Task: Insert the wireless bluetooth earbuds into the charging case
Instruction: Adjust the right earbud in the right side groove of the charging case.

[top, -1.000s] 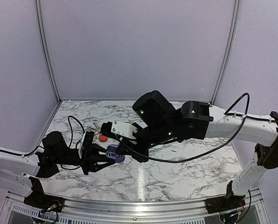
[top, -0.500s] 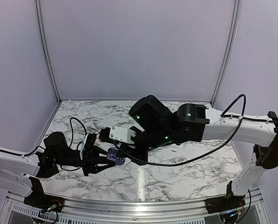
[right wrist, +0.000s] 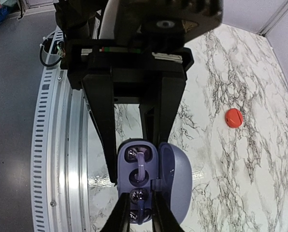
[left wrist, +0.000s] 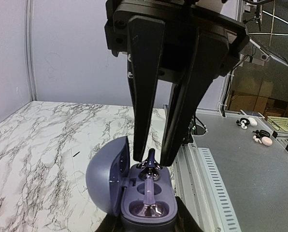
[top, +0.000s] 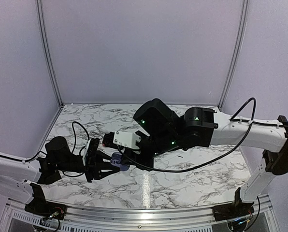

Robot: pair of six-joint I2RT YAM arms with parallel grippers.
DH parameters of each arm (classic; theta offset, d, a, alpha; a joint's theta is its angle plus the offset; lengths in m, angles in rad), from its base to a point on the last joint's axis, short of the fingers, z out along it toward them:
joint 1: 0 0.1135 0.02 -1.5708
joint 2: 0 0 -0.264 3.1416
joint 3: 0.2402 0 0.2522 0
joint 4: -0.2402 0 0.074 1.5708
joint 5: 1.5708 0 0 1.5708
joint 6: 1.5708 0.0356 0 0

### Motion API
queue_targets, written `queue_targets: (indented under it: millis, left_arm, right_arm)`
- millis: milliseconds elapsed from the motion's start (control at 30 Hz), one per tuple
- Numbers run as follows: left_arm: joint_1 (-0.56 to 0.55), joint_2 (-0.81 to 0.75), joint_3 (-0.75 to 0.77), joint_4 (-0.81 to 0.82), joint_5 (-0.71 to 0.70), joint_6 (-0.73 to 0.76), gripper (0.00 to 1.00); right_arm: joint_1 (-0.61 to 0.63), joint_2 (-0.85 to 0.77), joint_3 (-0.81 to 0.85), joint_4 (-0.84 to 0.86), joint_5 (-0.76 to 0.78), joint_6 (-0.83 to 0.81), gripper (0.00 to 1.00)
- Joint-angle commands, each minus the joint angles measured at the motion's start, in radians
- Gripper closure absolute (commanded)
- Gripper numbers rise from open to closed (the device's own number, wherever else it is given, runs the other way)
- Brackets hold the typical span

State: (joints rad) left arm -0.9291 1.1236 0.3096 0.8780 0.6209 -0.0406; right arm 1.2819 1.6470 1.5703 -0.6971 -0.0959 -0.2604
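Right gripper (left wrist: 152,162) points down at a slant onto the open charging case (left wrist: 134,205). Its two long black tapered fingers (left wrist: 143,96) are set narrow, with only a slim gap at the tips. One of the earbuds (left wrist: 150,170) sits right in that gap, down in the case well farthest from the left wrist camera, its little stem poking up. Honestly can't tell if the tips are pinching it or just flanking it.

The other earbud (left wrist: 148,209) is seated in the near well. So that's two buds, both in the case, and both glossy silvery-grey with darker bits.

There's one case, a matte bluish-purple pebble shape. Its lid (left wrist: 104,180) is a smooth dome hinged open to one side and standing up. The base has two round wells with an oval dip between them.

Left gripper (right wrist: 133,162) is clamped on the case base, with a flat black finger pressed against each side.

Everything sits over the marble table (top: 182,179), which is white with grey veining and a bit shiny. One small smooth red piece (right wrist: 233,117), round-ish, lies on the marble well apart from the case, with nothing touching it.
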Motion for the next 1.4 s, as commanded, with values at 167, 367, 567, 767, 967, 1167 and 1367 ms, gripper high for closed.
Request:
queue_targets:
  millis: [167, 367, 567, 767, 967, 1167, 1367]
  left_arm:
    - [-0.015, 0.004, 0.032, 0.060, 0.007, 0.026, 1.00]
    - [-0.023, 0.009, 0.039, 0.030, 0.001, 0.034, 1.00]
    - [-0.029, 0.017, 0.046, 0.012, -0.007, 0.068, 1.00]
    - [-0.037, 0.020, 0.054, -0.010, -0.013, 0.085, 1.00]
    - [-0.047, 0.026, 0.055, -0.025, -0.020, 0.100, 1.00]
    - [-0.050, 0.033, 0.059, -0.037, -0.026, 0.108, 1.00]
    - [-0.051, 0.031, 0.061, -0.040, -0.025, 0.109, 1.00]
  right_arm:
    - [0.007, -0.073, 0.023, -0.007, -0.036, -0.032, 0.80]
    - [0.014, -0.061, 0.036, -0.060, -0.026, -0.075, 0.85]
    - [0.052, -0.035, 0.037, -0.080, 0.031, -0.094, 0.85]
    - [0.057, -0.024, 0.029, -0.079, 0.078, -0.093, 0.86]
    - [0.057, -0.019, 0.031, -0.081, 0.123, -0.093, 0.85]
    - [0.071, -0.031, 0.069, -0.086, 0.106, -0.104, 0.83]
    - [0.071, -0.023, 0.057, -0.094, 0.133, -0.109, 0.82]
